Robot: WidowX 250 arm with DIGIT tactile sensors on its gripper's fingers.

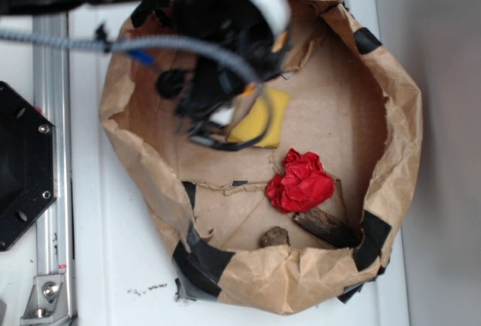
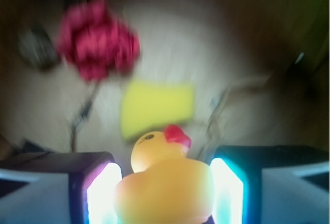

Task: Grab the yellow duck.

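Exterior view, far left: black hexagonal base plate (image 1: 19, 168) is sitting at the left edge, next to a metal rail (image 1: 52, 168) running top to bottom. Both are resting on the white table (image 1: 120, 258).

Centre: brown paper bag (image 1: 391, 116), sides rolled down and patched with black tape (image 1: 203, 262), is lying open and taking up most of the frame. The arm is reaching in from the upper left, braided cable (image 1: 68, 42) trailing along it. The gripper is sitting somewhere in the dark cluster over the bag's upper-left interior; fingers aren't readable from here. Yellow sponge (image 1: 263, 116) is showing just right of that cluster, partly covered by it. The duck isn't separable in this view.

Lower right of the bag floor: crumpled red paper (image 1: 301, 182), a dark wood piece (image 1: 327, 227) just below it, a small brown lump (image 1: 275, 236) to the left of the wood.

Wrist view, blurred. Upper left: the grey-brown lump (image 2: 33, 48) and the red paper (image 2: 98, 38) just right of it. Centre: sponge (image 2: 157, 108) lying flat on the bag floor.

Bottom centre: yellow duck (image 2: 165, 182) is sitting between the two glowing pads (image 2: 103, 193) of the gripper (image 2: 165, 195), head up, red-orange beak pointing right. Fingers are spread about duck-width, one on each flank. Pads look to be touching or just off the body; can't tell through the glare whether they're actually pinching it. Duck is in front of the sponge, near its lower edge.
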